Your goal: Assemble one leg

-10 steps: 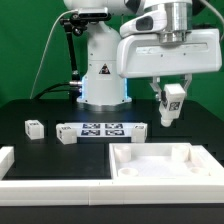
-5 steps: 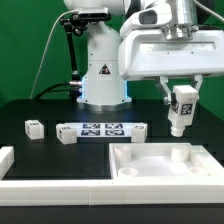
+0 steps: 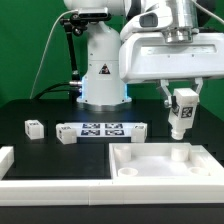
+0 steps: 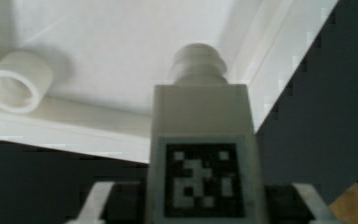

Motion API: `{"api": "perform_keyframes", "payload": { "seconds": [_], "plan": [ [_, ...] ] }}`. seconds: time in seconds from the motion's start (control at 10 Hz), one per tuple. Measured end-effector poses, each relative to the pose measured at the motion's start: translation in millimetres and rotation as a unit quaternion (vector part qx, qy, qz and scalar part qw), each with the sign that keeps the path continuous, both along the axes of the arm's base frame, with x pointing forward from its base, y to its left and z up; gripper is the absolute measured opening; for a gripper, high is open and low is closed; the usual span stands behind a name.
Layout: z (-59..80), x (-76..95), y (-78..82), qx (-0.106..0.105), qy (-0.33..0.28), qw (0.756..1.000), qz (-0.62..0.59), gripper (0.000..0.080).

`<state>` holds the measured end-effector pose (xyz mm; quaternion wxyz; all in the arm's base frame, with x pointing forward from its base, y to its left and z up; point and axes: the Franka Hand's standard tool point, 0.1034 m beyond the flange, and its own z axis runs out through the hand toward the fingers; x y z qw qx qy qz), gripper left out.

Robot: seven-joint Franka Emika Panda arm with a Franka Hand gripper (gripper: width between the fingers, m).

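Note:
My gripper [image 3: 180,100] is shut on a leg [image 3: 180,111], a small white block with a black-and-white tag on its face and a round peg at its lower end. I hold it upright in the air above the far right corner of the large white recessed tray piece [image 3: 160,175]. In the wrist view the leg [image 4: 202,135] fills the middle, its peg pointing up over the tray's floor. A round socket post [image 4: 19,85] stands inside the tray. Two more legs [image 3: 34,127] [image 3: 67,135] rest on the table at the exterior view's left.
The marker board [image 3: 103,128] lies flat on the black table behind the tray. A white L-shaped frame piece [image 3: 20,180] lies along the front left. The robot's base [image 3: 102,70] stands at the back.
The gripper carried the leg towards the exterior view's right and turned it upright over the tray's far right corner; since half a second ago it has barely moved.

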<state>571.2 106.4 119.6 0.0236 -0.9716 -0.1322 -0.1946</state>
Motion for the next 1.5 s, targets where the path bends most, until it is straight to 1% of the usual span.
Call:
{"api": "perform_keyframes", "payload": {
  "seconds": [0.1, 0.2, 0.3, 0.4, 0.5, 0.6, 0.7, 0.8, 1.0, 1.4, 1.5],
  "plan": [
    [0.7, 14.8, 3.6, 0.002, -0.003, 1.000, 0.000, 0.0291],
    [0.1, 25.7, 6.0, 0.004, -0.005, 1.000, 0.000, 0.0291],
    [-3.5, 34.6, 8.3, 0.005, -0.006, 1.000, 0.000, 0.0291],
    [-11.9, 42.3, 9.3, 0.006, -0.006, 1.000, 0.000, 0.0291],
    [-17.1, 46.5, 9.7, 0.008, -0.020, 1.000, -0.002, 0.0291],
    [-24.9, 46.0, 10.5, 0.009, -0.028, 1.000, -0.002, 0.0291],
    [-27.7, 48.0, 7.1, 0.014, -0.071, 0.997, -0.007, 0.0291],
    [-32.2, 45.4, 8.9, 0.014, -0.071, 0.997, -0.006, 0.0291],
    [-33.8, 45.9, 10.1, 0.015, -0.072, 0.997, -0.005, 0.0291],
    [-49.7, 41.6, 10.0, 0.015, -0.071, 0.997, -0.005, 0.0291],
    [-50.0, 41.3, 9.9, 0.016, -0.080, 0.997, -0.006, 0.0291]
  ]
}}
